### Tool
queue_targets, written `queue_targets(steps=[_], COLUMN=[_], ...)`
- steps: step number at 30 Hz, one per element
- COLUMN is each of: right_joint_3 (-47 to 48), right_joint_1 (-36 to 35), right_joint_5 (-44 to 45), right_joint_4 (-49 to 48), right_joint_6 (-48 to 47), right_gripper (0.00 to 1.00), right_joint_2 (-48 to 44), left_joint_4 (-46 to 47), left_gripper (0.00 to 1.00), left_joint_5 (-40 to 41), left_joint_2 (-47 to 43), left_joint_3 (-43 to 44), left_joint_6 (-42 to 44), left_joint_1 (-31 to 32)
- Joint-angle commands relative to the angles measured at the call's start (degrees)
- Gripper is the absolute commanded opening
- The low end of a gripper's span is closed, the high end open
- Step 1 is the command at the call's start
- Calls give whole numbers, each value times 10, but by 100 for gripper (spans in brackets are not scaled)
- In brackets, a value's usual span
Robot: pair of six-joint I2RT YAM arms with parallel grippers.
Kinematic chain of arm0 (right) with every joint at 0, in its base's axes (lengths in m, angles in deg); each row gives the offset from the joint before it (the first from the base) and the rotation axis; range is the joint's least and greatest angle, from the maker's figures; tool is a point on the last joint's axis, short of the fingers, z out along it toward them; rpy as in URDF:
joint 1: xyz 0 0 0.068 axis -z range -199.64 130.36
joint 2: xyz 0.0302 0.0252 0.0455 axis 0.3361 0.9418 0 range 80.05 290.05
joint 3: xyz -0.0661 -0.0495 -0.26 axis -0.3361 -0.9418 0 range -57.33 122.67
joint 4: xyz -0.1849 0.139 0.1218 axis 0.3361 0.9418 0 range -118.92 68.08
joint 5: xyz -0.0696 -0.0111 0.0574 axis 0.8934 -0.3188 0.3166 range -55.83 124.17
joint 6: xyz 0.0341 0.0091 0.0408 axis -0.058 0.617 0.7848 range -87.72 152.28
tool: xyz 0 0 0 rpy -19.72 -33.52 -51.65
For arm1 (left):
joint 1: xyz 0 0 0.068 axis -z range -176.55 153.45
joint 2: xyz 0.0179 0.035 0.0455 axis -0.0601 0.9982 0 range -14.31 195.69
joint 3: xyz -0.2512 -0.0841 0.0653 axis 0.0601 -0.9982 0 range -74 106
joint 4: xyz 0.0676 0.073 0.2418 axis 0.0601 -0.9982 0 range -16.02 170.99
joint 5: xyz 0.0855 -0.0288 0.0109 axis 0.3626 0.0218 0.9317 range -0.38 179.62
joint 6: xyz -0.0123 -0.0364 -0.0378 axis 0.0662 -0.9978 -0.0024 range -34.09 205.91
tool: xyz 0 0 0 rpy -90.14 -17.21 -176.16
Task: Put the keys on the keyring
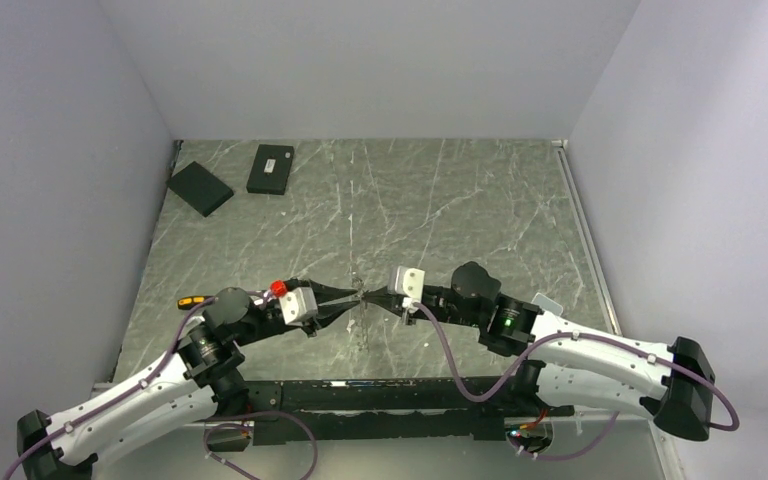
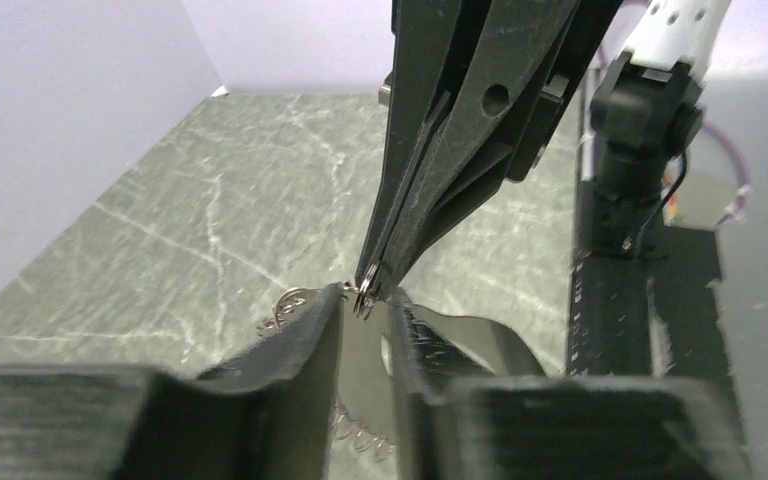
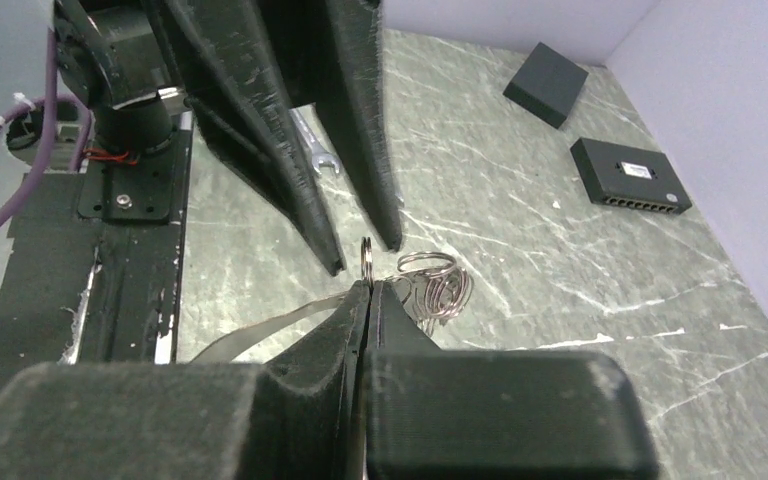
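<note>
Keyring [image 3: 366,258]: small, thin, shiny silver wire loop, upright

Pinches the small keyring [image 3: 366,256] in the right gripper [image 3: 365,292], jaws pressed fully together. Flanks that ring with the left gripper [image 2: 368,310], fingers [image 2: 310,330] slightly parted, one on each side. Stretches the left arm [image 1: 150,385] and right arm [image 1: 580,350] inward, well above the table, elbows bent, tips meeting nose to nose at the ring.
</note>
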Motion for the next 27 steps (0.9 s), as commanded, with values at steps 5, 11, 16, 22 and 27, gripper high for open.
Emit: queue_targets(steps=[5,11,16,22,27], right_joint_3=[47,81,143,215,195], right_joint_1=[-2,-2,-2,-1,18], right_joint_5=[99,145,151,125,163], right_joint_4=[-31,-53,-44,-55,-36], right_joint_6=[-3,-11,-31,-33,-49], right_gripper=[0,0,0,0,0], right_joint_2=[44,117,209,289,310], left_joint_4=[-190,-267,-265,-330,-351], left_gripper=[67,80,97,99,99], left_joint_5=[111,222,341,445,488], left_joint_2=[-3,-55,-71,-57,-71], left_joint_3=[107,124,106,145,152], left_joint_6=[15,33,-11,-27,-18], left_joint_1=[1,1,2,1,1])
